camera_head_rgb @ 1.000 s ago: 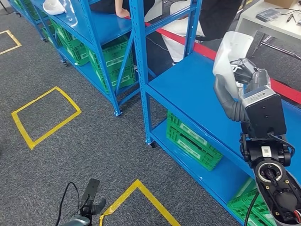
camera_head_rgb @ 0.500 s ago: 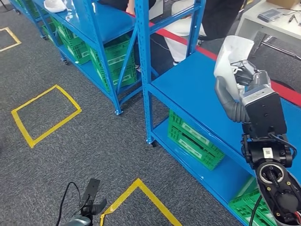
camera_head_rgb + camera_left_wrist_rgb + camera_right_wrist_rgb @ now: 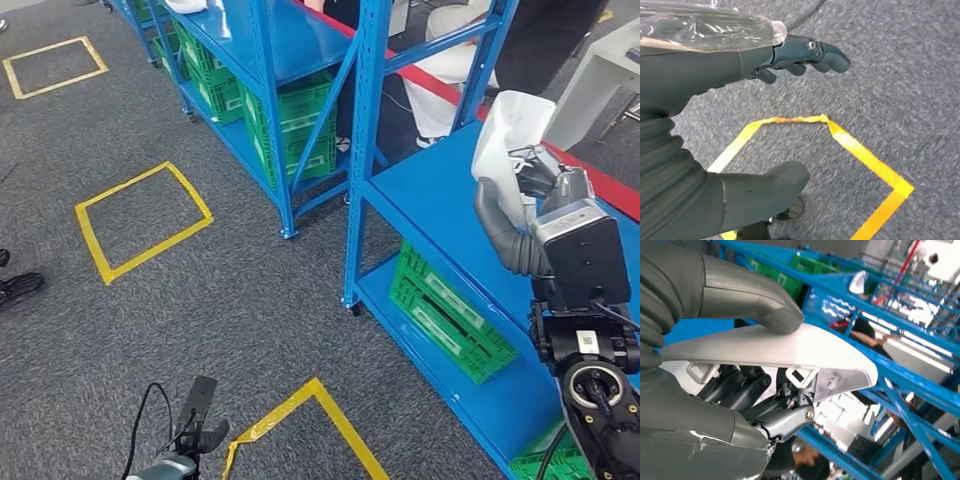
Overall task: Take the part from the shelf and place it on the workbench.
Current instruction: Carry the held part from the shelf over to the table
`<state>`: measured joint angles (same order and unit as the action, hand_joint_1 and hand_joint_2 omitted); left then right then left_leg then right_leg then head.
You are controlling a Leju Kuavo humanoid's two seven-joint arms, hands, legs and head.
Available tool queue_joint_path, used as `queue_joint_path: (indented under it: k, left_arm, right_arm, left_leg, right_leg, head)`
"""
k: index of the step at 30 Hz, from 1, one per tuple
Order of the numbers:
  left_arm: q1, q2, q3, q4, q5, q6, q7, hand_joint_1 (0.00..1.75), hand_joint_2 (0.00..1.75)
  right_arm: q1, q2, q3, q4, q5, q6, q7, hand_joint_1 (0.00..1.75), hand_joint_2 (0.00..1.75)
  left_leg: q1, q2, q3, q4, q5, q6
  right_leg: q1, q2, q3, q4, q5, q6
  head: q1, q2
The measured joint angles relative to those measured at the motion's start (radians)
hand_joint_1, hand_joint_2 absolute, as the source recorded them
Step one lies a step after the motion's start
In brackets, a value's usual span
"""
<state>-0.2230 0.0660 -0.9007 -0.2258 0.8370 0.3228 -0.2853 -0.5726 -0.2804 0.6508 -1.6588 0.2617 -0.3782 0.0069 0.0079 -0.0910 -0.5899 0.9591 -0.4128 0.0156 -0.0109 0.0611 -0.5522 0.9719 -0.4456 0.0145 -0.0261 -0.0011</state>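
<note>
Above blue shelf (image 3: 445, 205) | right hand (image 3: 528, 185) grips white part (image 3: 507, 135) | left hand (image 3: 753, 120) empty, fingers apart (crate labels unreadable)

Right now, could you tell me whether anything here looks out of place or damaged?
The yellow floor tape below the left hand is twisted. The right hand holds the white part above the blue shelf, with no damage visible. The left hand hangs over the carpet. Green crates sit squarely.

Green crates (image 3: 449, 313) under blue racks; yellow floor tape (image 3: 142, 221).

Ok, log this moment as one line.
right hand: holds white part above blue shelf | left hand: open, over floor | placement: pending
</note>
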Motion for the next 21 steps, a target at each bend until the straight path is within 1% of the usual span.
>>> queue_joint_path:
  k: [1,2,3,4,5,6,7,8,9,10,11,12,13,14,15,16,17,18,19,20,21]
  left_arm:
    - [0.001,0.001,0.0,0.0,-0.001,0.0,0.0,0.0,1.75]
    - [0.003,0.001,0.0,0.0,-0.001,0.0,0.0,0.0,1.75]
    - [0.003,0.0,0.0,0.0,-0.002,0.0,0.001,0.0,1.75]
    - [0.003,0.0,0.0,0.0,-0.003,0.0,0.002,0.0,1.75]
    - [0.002,-0.001,0.0,0.0,-0.004,0.0,0.002,0.0,1.75]
    - [0.001,-0.001,0.0,0.0,-0.005,0.0,0.003,0.0,1.75]
    - [0.002,-0.001,0.0,0.0,-0.006,0.0,0.003,0.0,1.75]
    - [0.002,-0.001,0.0,0.0,-0.006,0.0,0.004,0.0,1.75]
    - [0.003,-0.001,0.0,0.0,-0.006,0.0,0.006,0.0,1.75]
    - [0.003,-0.001,0.0,0.0,-0.006,0.0,0.006,0.0,1.75]
    - [0.003,-0.001,0.0,0.0,-0.005,0.0,0.007,0.0,1.75]
    - [0.002,0.0,0.0,0.0,-0.005,0.0,0.008,0.0,1.75]
    - [0.001,0.0,0.0,0.0,-0.004,0.0,0.008,0.0,1.75]
    - [0.0,0.0,0.0,0.0,-0.003,0.0,0.008,0.0,1.75]
    - [0.0,-0.001,0.0,0.0,-0.002,0.0,0.008,0.0,1.75]
    - [0.002,-0.001,0.0,0.0,-0.002,0.0,0.008,0.0,1.75]
    - [0.004,-0.001,0.0,0.0,-0.001,0.001,0.007,0.0,1.75]
    - [0.006,-0.002,0.0,0.0,0.0,0.001,0.007,0.0,1.75]
    - [0.007,-0.003,0.0,0.0,0.0,0.001,0.007,0.0,1.75]
    - [0.009,-0.004,0.0,0.0,0.001,0.002,0.007,0.0,1.75]
    - [0.009,-0.004,0.0,0.0,0.002,0.002,0.007,0.0,1.75]
  right_arm:
    - [0.001,0.0,-0.001,-0.004,0.0,0.001,0.0,1.75,1.75]
    - [0.003,0.0,-0.002,-0.008,0.0,0.001,0.0,1.75,1.75]
    - [0.005,-0.001,-0.004,-0.013,0.0,0.001,-0.001,1.75,1.75]
    - [0.007,-0.001,-0.005,-0.018,0.0,0.001,-0.001,1.75,1.75]
    - [0.01,-0.002,-0.006,-0.022,0.0,0.002,-0.002,1.75,1.75]
    - [0.015,-0.002,-0.006,-0.026,0.001,0.002,-0.002,1.75,1.75]
    - [0.02,-0.003,-0.007,-0.028,0.001,0.002,-0.002,1.75,1.75]
    - [0.024,-0.004,-0.008,-0.03,0.001,0.003,-0.001,1.75,1.75]
    - [0.028,-0.004,-0.008,-0.033,0.001,0.003,-0.001,1.75,1.75]
    - [0.03,-0.005,-0.009,-0.036,0.001,0.003,-0.001,1.75,1.75]
    - [0.03,-0.005,-0.011,-0.04,0.001,0.003,-0.001,1.75,1.75]
    - [0.03,-0.006,-0.012,-0.044,0.001,0.003,-0.001,1.75,1.75]
    - [0.031,-0.007,-0.014,-0.048,0.001,0.003,-0.001,1.75,1.75]
    - [0.031,-0.008,-0.016,-0.052,0.002,0.004,-0.001,1.75,1.75]
    - [0.032,-0.008,-0.017,-0.055,0.002,0.005,-0.001,1.75,1.75]
    - [0.033,-0.009,-0.018,-0.058,0.004,0.006,-0.001,1.75,1.75]
    - [0.034,-0.011,-0.019,-0.063,0.006,0.006,-0.001,1.75,1.75]
    - [0.037,-0.013,-0.02,-0.069,0.009,0.006,0.0,1.75,1.75]
    - [0.041,-0.017,-0.021,-0.076,0.013,0.006,0.0,1.75,1.75]
    - [0.047,-0.02,-0.022,-0.083,0.017,0.006,0.0,1.75,1.75]
    - [0.055,-0.022,-0.023,-0.089,0.021,0.006,0.0,1.75,1.75]
  left_leg:
    - [0.002,-0.008,-0.002,-0.002,0.002,-0.006]
    - [0.002,-0.004,-0.004,0.002,-0.001,-0.011]
    - [0.001,0.011,-0.014,0.022,-0.013,-0.016]
    - [0.0,0.032,-0.034,0.065,-0.037,-0.022]
    - [0.002,0.056,-0.064,0.128,-0.068,-0.027]
    - [0.005,0.071,-0.101,0.2,-0.099,-0.033]
    - [0.007,0.078,-0.131,0.26,-0.119,-0.037]
    - [0.009,0.082,-0.148,0.289,-0.122,-0.041]
    - [0.01,0.085,-0.144,0.279,-0.107,-0.042]
    - [0.01,0.091,-0.119,0.227,-0.077,-0.042]
    - [0.01,0.107,-0.078,0.15,-0.041,-0.041]
    - [0.006,0.125,-0.04,0.076,-0.015,-0.037]
    - [0.003,0.138,-0.012,0.021,0.003,-0.031]
    - [-0.001,0.145,0.001,-0.006,0.008,-0.024]
    - [-0.005,0.139,0.001,-0.01,0.005,-0.017]
    - [-0.004,0.128,0.0,-0.011,0.006,-0.011]
    - [-0.003,0.119,0.001,-0.012,0.006,-0.005]
    - [-0.002,0.11,0.002,-0.015,0.007,0.0]
    - [0.0,0.101,0.004,-0.019,0.009,0.006]
    - [0.001,0.092,0.005,-0.02,0.01,0.01]
    - [0.0,0.082,0.005,-0.02,0.01,0.014]
  right_leg:
    - [-0.002,-0.01,0.002,-0.005,0.002,-0.001]
    - [-0.004,-0.019,0.006,-0.012,0.005,-0.003]
    - [-0.007,-0.03,0.011,-0.018,0.008,-0.006]
    - [-0.011,-0.041,0.015,-0.024,0.011,-0.009]
    - [-0.009,-0.052,0.017,-0.026,0.012,-0.01]
    - [-0.008,-0.062,0.017,-0.026,0.011,-0.012]
    - [-0.007,-0.073,0.017,-0.026,0.011,-0.012]
    - [-0.007,-0.083,0.017,-0.026,0.01,-0.012]
    - [-0.007,-0.093,0.017,-0.026,0.009,-0.012]
    - [-0.007,-0.102,0.019,-0.025,0.007,-0.01]
    - [-0.007,-0.11,0.021,-0.025,0.005,-0.007]
    - [-0.004,-0.118,0.023,-0.024,0.002,-0.003]
    - [-0.002,-0.125,0.025,-0.024,-0.001,0.002]
    - [0.0,-0.131,0.026,-0.023,-0.003,0.007]
    - [0.002,-0.138,0.028,-0.023,-0.005,0.012]
    - [0.002,-0.145,0.03,-0.024,-0.008,0.017]
    - [0.0,-0.144,0.032,-0.02,-0.014,0.023]
    - [-0.002,-0.133,0.028,-0.004,-0.028,0.027]
    - [-0.004,-0.116,0.015,0.033,-0.053,0.03]
    - [-0.006,-0.094,-0.01,0.092,-0.087,0.03]
    - [-0.006,-0.079,-0.043,0.166,-0.122,0.031]
  head:
    - [0.001,0.0]
    - [0.002,0.0]
    - [0.0,0.0]
    - [-0.003,0.0]
    - [-0.006,0.0]
    - [-0.01,0.0]
    - [-0.01,0.0]
    - [-0.011,0.0]
    - [-0.012,0.0]
    - [-0.013,0.0]
    - [-0.014,0.0]
    - [-0.015,0.0]
    - [-0.015,0.0]
    - [-0.015,0.0]
    - [-0.014,0.0]
    - [-0.012,0.0]
    - [-0.011,0.0]
    - [-0.01,0.0]
    - [-0.007,0.0]
    - [-0.005,0.0]
    - [-0.003,0.0]
